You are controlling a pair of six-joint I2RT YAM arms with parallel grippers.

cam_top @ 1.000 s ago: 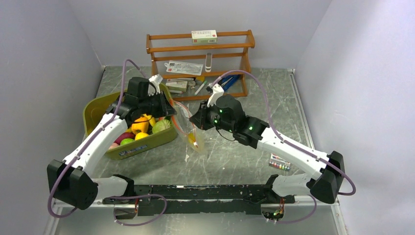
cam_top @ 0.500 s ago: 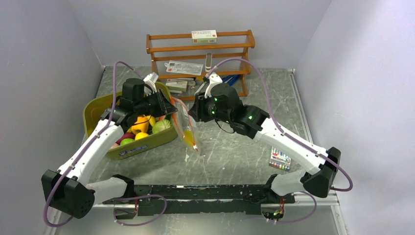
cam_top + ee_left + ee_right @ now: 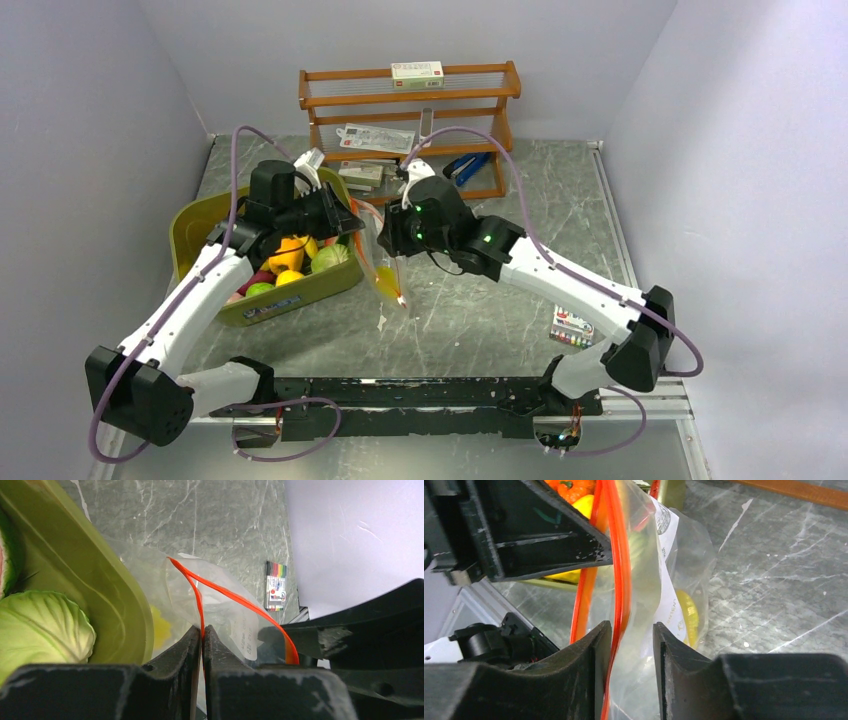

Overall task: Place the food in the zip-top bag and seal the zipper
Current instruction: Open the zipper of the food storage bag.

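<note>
While the clear thin plastic zip-top bag (image 3: 385,272) hangs between both arms just beside the olive-green plastic tub (image 3: 190,228), the top view shows its lower end near the grey marbled bench (image 3: 480,310). From the left wrist, the left pincer (image 3: 202,630) is clamped tight on the orange-red zipper strip (image 3: 225,592), and a pale green toy cabbage (image 3: 40,627) lies in the tub. From the right wrist, the right pincer (image 3: 631,630) stands parted with the strip running between its fingers. A yellow toy food piece (image 3: 689,615) sits inside the bag.
</note>
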